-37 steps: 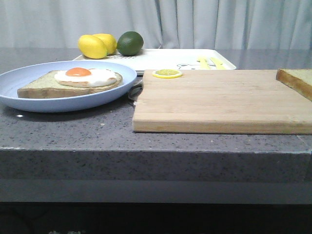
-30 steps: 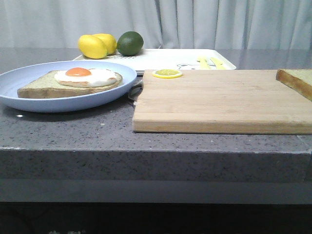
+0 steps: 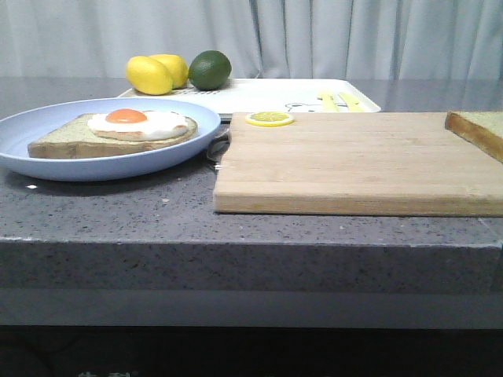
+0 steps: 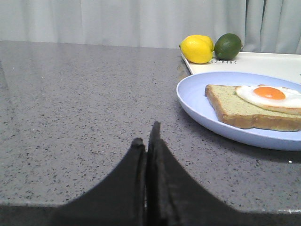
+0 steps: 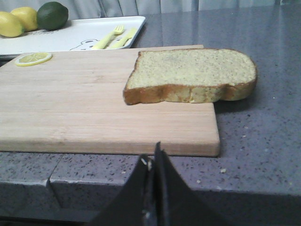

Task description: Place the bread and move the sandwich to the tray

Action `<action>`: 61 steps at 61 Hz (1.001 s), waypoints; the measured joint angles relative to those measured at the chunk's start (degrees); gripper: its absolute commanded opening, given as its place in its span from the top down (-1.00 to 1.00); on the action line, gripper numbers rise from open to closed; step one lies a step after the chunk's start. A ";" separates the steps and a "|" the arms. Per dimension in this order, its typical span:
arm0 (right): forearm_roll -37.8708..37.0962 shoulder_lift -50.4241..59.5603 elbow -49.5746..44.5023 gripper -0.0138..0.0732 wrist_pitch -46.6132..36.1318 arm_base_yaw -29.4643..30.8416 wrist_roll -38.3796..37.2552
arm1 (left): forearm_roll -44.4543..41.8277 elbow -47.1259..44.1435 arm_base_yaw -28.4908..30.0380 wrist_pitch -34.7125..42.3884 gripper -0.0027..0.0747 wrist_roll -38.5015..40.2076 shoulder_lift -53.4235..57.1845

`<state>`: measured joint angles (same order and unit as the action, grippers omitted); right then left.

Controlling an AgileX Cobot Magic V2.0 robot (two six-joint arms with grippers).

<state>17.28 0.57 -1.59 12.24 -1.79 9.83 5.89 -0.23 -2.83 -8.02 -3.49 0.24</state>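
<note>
The bread [image 5: 190, 75] lies flat at the right end of the wooden cutting board [image 5: 70, 108]; the front view shows only its corner [image 3: 478, 129] at the right edge. The sandwich, a bread slice with a fried egg [image 3: 130, 126], sits on the pale blue plate [image 3: 47, 161] at the left, also in the left wrist view [image 4: 256, 106]. The white tray [image 3: 267, 96] stands behind the board. My left gripper [image 4: 146, 139] is shut and empty over the counter, left of the plate. My right gripper [image 5: 151, 157] is shut and empty at the counter's front edge, before the bread.
Two lemons [image 3: 157, 73] and a lime [image 3: 210, 69] rest at the tray's left end. A lemon slice [image 3: 269, 118] lies on the board's far left corner. Yellow cutlery marks [image 3: 339, 100] show on the tray. A grey curtain hangs behind.
</note>
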 measured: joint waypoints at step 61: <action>0.00 0.00 0.00 0.81 -2.54 0.00 0.00 | 0.00 0.00 0.00 1.23 0.98 0.00 0.00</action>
<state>17.28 0.57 -1.59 9.70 -1.79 9.83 5.89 -0.23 -2.83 -6.79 -3.49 0.24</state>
